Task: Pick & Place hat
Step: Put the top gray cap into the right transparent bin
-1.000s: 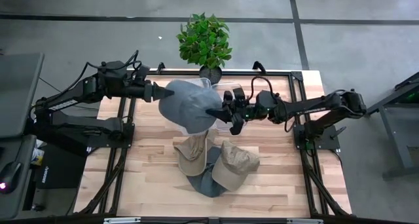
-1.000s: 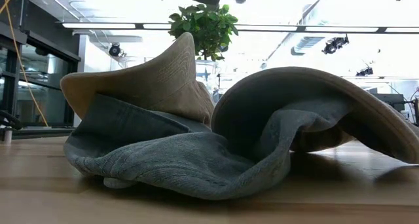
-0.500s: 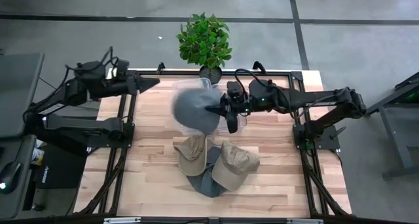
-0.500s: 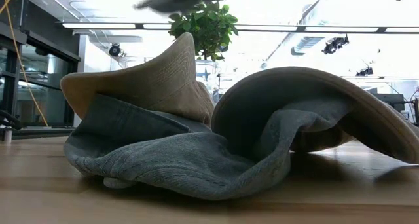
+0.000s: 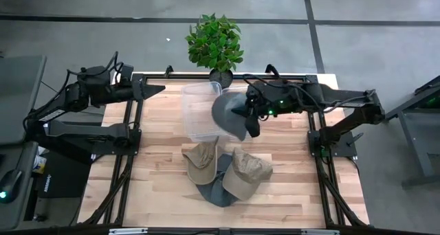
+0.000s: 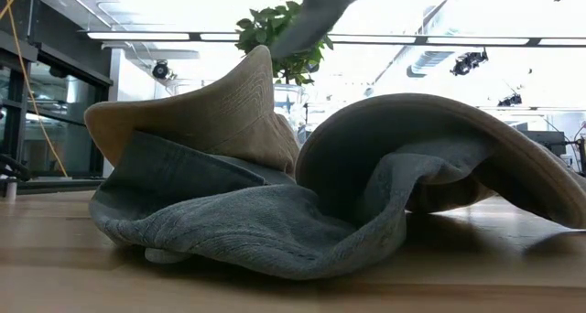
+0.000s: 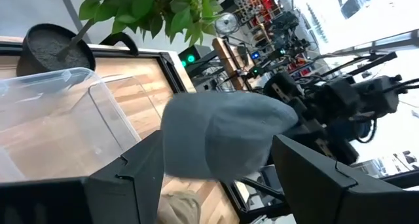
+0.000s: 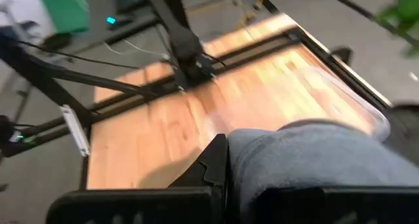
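Observation:
A grey hat hangs in the air over the right edge of a clear plastic container, held by my right gripper, which reaches in from the table's right. The low view shows the grey hat high above the pile. My left gripper is open and empty near the table's far left corner. Its wide-apart fingers frame the grey hat from a distance. A pile of hats lies on the table's near half. My right gripper is shut on the grey hat's rim on the side facing the table's right, coming at it roughly level from the right. One finger lies against the grey cloth; the hat hides the other. The hat is lifted clear and tipped on edge.
The pile holds two tan hats and a denim one resting on the wood. A potted plant stands at the far edge behind the container. Bare table lies to the left and right of the pile.
My left gripper has let go of the grey hat and drawn back toward the table's left edge. My right gripper has kept hold, turned, and carried the hat rightward; the hat has tipped from lying spread over the container to standing on edge at its right side.

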